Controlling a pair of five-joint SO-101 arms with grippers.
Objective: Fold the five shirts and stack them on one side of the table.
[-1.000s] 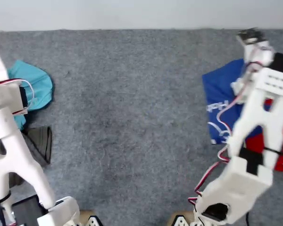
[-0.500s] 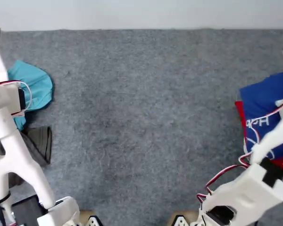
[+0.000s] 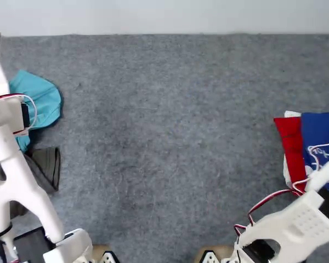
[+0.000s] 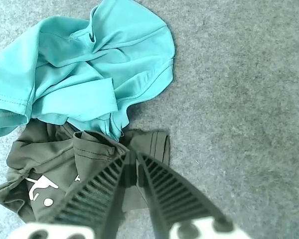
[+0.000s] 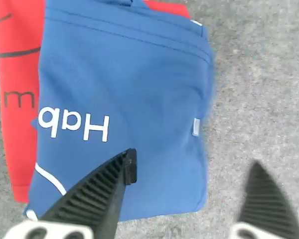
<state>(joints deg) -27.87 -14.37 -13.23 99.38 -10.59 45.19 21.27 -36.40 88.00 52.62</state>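
A crumpled teal shirt (image 3: 39, 102) (image 4: 89, 74) and a crumpled dark olive shirt (image 3: 45, 166) (image 4: 50, 172) lie at the table's left edge. My left gripper (image 4: 132, 160) hovers shut over the olive shirt's edge, holding nothing. At the right edge a folded blue shirt (image 3: 321, 141) (image 5: 124, 94) lies on top of a folded red shirt (image 3: 289, 146) (image 5: 14, 94), with a strip of white cloth (image 3: 288, 176) showing under them. My right gripper (image 5: 194, 179) is open just above the blue shirt, and one fingertip (image 5: 129, 167) is over the fabric.
Grey carpet-like cloth (image 3: 170, 137) covers the table, with a wide bare stretch across the middle. A pale wall (image 3: 164, 16) runs along the far edge. The white arm bodies (image 3: 16, 181) (image 3: 296, 230) stand at the near left and near right.
The right arm has swung right and toward the near edge, and the blue shirt went with it, from left of the red shirt to on top of it. The left arm is still.
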